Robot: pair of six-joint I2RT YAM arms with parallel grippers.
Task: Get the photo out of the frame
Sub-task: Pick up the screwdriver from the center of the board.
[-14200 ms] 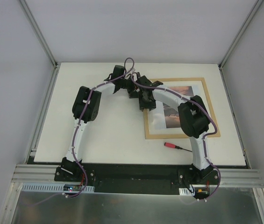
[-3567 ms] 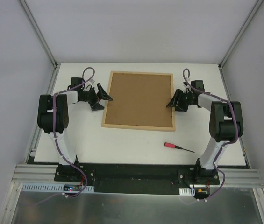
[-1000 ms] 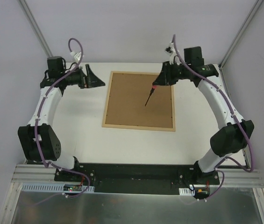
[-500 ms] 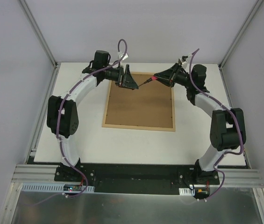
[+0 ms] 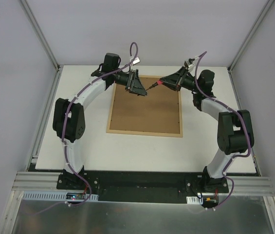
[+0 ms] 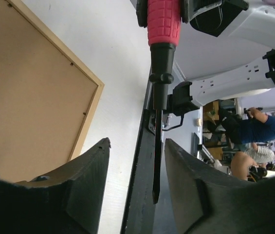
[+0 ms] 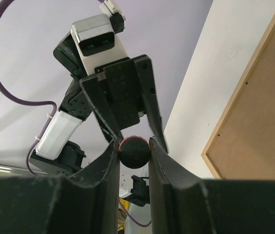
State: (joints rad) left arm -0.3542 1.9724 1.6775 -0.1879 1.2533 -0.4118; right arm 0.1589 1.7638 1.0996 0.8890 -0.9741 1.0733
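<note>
Frame lies back-up, unopened. Right jaws pinch the screwdriver; left jaws, spread, have moved in around its shaft, suggesting a handover.

1. Frame, under the left gripper and right gripper: the rim is pale, smooth bare wood. The back is brown fibreboard, matt and finely grained, with small dark pins along its edge.
2. Screwdriver: the handle at the right gripper is red, cross-ribbed and rubbery-looking. The collar and shaft reaching between the left gripper's fingers are black with a dull sheen.
3. Both grippers' fingers: matt black plastic, faintly grainy.
4. Table below the grippers: white, matt, smooth.
</note>
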